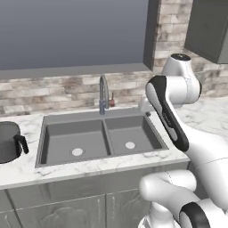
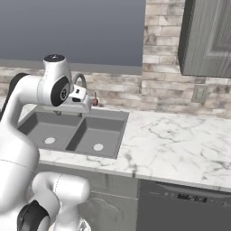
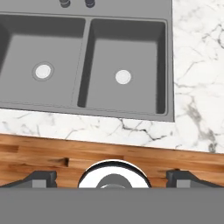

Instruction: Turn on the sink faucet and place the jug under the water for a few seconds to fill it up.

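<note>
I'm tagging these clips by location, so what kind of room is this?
A kitchen, rendered rather than real. A gray double-basin sink with a gooseneck faucet is set in a marble counter, with a brick backsplash behind and cabinets above.

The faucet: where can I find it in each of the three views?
Left base view: faucet upper centre, behind the sink divider.
Right base view: faucet upper left, partly behind the arm.
Hand view: two dark stubs at the top edge, probably its base.
Shared landmark: the right basin's drain.
</note>
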Motion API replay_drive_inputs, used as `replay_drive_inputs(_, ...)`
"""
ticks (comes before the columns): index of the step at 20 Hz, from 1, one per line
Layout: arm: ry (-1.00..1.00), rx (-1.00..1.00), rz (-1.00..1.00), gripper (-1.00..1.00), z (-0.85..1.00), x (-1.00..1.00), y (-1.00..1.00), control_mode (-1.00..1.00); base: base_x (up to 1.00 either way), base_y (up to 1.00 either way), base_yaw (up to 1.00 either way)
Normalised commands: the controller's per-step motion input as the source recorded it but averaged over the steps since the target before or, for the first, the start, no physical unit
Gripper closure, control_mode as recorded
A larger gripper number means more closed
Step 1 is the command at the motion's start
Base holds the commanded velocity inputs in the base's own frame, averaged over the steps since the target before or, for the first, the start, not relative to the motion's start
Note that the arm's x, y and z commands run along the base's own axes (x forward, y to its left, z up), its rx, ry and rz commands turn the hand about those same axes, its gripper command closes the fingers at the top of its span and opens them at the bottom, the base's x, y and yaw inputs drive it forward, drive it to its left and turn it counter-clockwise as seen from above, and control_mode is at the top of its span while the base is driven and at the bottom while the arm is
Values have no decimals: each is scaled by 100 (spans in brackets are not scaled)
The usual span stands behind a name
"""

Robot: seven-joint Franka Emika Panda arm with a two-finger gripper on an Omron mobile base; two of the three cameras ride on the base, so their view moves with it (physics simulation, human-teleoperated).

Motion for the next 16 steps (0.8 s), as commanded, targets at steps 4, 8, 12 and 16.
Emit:
replay_drive_inputs(4, 0, 0, 0, -100, 0, 0, 0, 100, 3, -22, -2)
replay_drive_inputs(8, 0, 0, 0, -100, 0, 0, 0, 100, 9, -19, -2)
replay_drive_inputs(12, 0, 0, 0, -100, 0, 0, 0, 100, 9, -14, 0)
replay_drive_inputs(16, 0, 0, 0, -100, 0, 0, 0, 100, 8, -11, 0)
